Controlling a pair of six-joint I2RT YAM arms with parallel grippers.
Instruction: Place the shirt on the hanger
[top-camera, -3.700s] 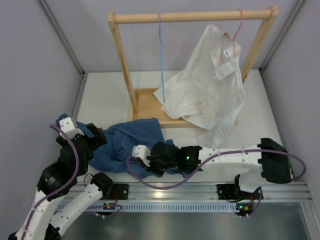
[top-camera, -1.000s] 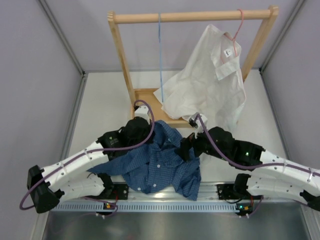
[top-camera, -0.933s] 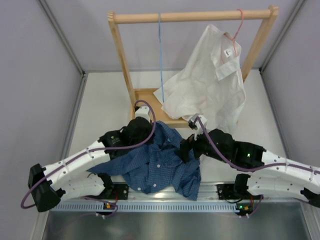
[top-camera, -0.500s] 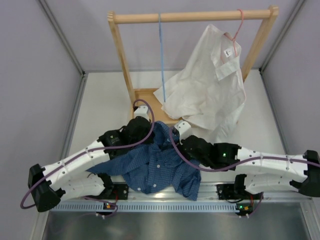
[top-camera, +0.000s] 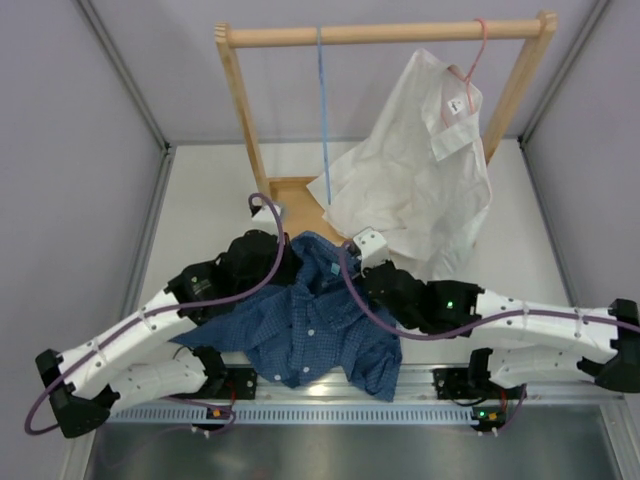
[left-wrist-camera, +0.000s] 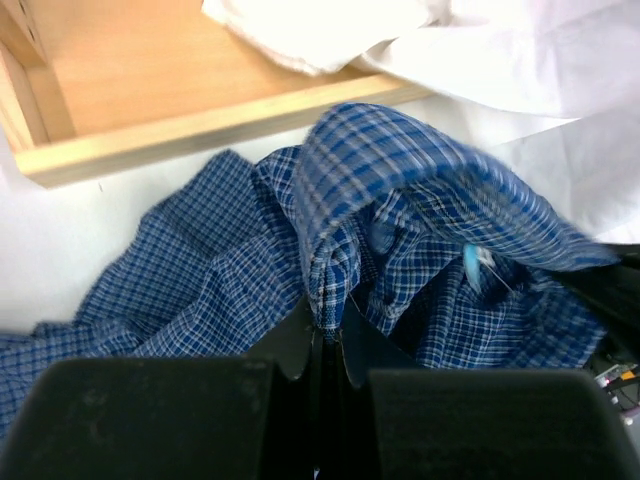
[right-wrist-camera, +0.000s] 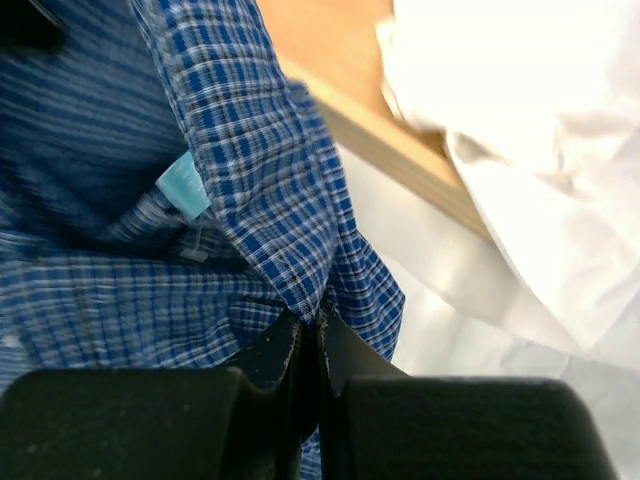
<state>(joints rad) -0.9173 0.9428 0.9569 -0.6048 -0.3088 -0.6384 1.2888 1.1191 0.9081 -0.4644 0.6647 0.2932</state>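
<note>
The dark blue checked shirt (top-camera: 312, 325) lies bunched on the table in front of the wooden rack, its collar lifted between the two arms. My left gripper (top-camera: 297, 258) is shut on a fold of the collar (left-wrist-camera: 330, 240). My right gripper (top-camera: 350, 272) is shut on the collar's other edge (right-wrist-camera: 290, 260), beside a light-blue label (right-wrist-camera: 183, 185). The thin light-blue hanger (top-camera: 322, 100) hangs bare from the rack's rod, behind and above the shirt.
The wooden rack (top-camera: 380, 34) stands at the back, its base board (top-camera: 290, 205) just behind the collar. A large white shirt (top-camera: 420, 180) hangs on a pink hanger (top-camera: 478, 50) at the rack's right and drapes down to the table near my right arm.
My right gripper has risen and is shut on the collar. My left arm has moved in toward the centre, and its gripper has closed on the collar.
</note>
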